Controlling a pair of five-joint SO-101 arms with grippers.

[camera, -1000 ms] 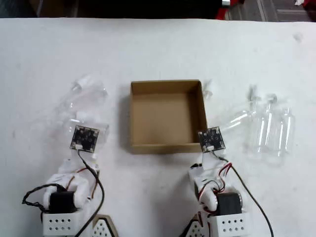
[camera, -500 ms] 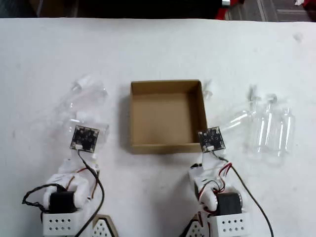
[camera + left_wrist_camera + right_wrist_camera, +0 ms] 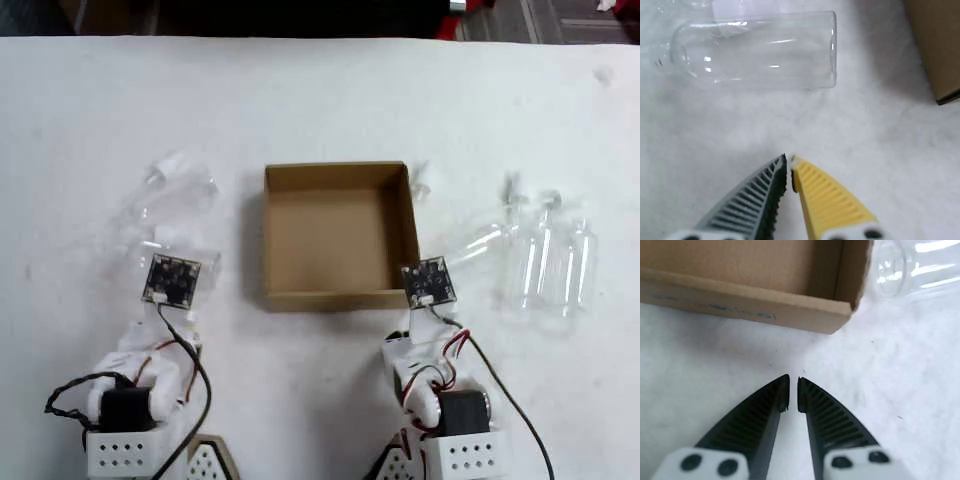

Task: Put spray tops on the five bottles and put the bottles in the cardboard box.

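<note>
An open cardboard box (image 3: 338, 236) sits mid-table with nothing inside. Clear bottles lie on both sides of it: a loose cluster at the left (image 3: 172, 195) and several at the right (image 3: 545, 262). In the left wrist view one clear bottle (image 3: 755, 50) lies on its side just beyond my left gripper (image 3: 789, 161), whose grey and yellow fingers are shut on nothing. My right gripper (image 3: 792, 385) is shut too, hovering over bare table near the box's front corner (image 3: 850, 305), with a bottle base (image 3: 890, 265) past that corner.
White spray tops lie near the bottles, one beside the box's far right corner (image 3: 420, 185) and one by the left cluster (image 3: 172, 165). Both arm bases stand at the table's front edge (image 3: 125, 420), (image 3: 450, 410). The table is covered in white cloth.
</note>
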